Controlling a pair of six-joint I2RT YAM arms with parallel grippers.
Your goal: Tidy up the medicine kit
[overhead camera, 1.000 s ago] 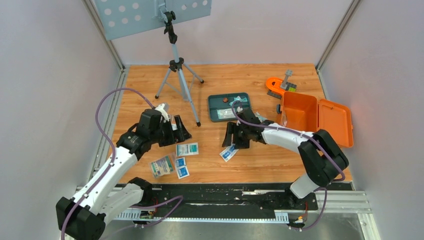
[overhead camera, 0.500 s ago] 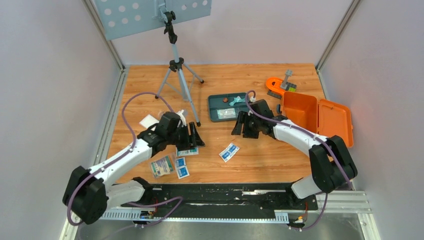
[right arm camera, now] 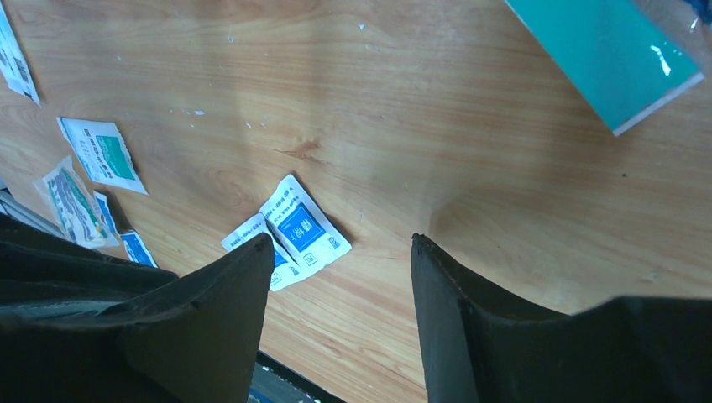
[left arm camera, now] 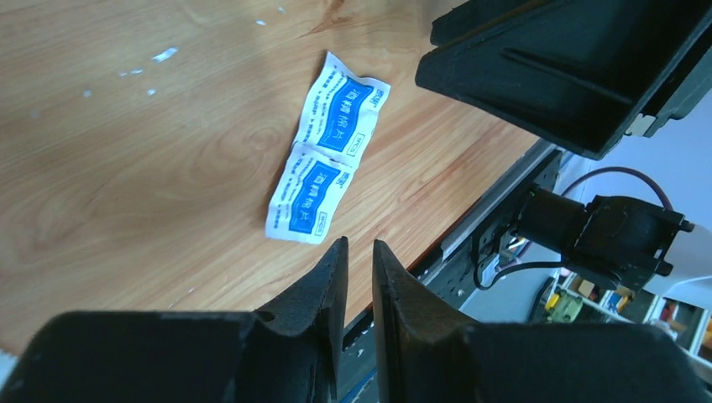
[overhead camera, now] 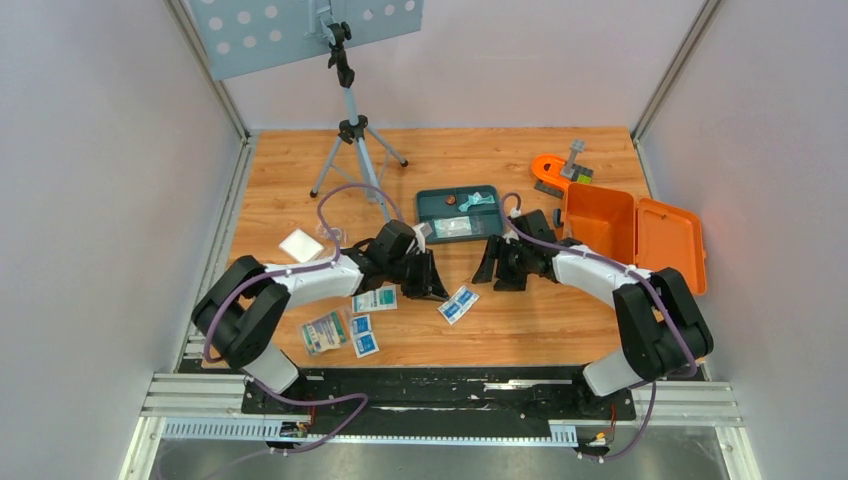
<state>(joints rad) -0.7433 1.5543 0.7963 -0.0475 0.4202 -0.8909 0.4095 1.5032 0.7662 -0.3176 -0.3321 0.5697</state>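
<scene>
The medicine kit (overhead camera: 632, 232), an orange box, lies at the right of the table with its lid open. A joined pair of blue-and-white sachets (overhead camera: 459, 304) lies flat on the wood between the two arms. My left gripper (overhead camera: 432, 285) hovers just left of it. In the left wrist view the sachets (left arm camera: 326, 159) lie just beyond my left gripper (left arm camera: 358, 243), whose jaws stand a thin slit apart with nothing in them. My right gripper (overhead camera: 497, 268) hangs open just up and right of the pair. The right wrist view has the sachets (right arm camera: 290, 233) by the left fingertip of my right gripper (right arm camera: 340, 239).
A dark teal divided tray (overhead camera: 458, 212) with small items sits behind the grippers. A tripod (overhead camera: 355, 140) stands at the back left. Several packets (overhead camera: 375, 298) and a white square (overhead camera: 299, 244) lie left of centre. A small orange curved piece (overhead camera: 552, 170) sits behind the kit.
My left arm has swung right to the sachet pair and its jaws have closed. My right gripper has moved a little to the right, off the sachets, still open.
</scene>
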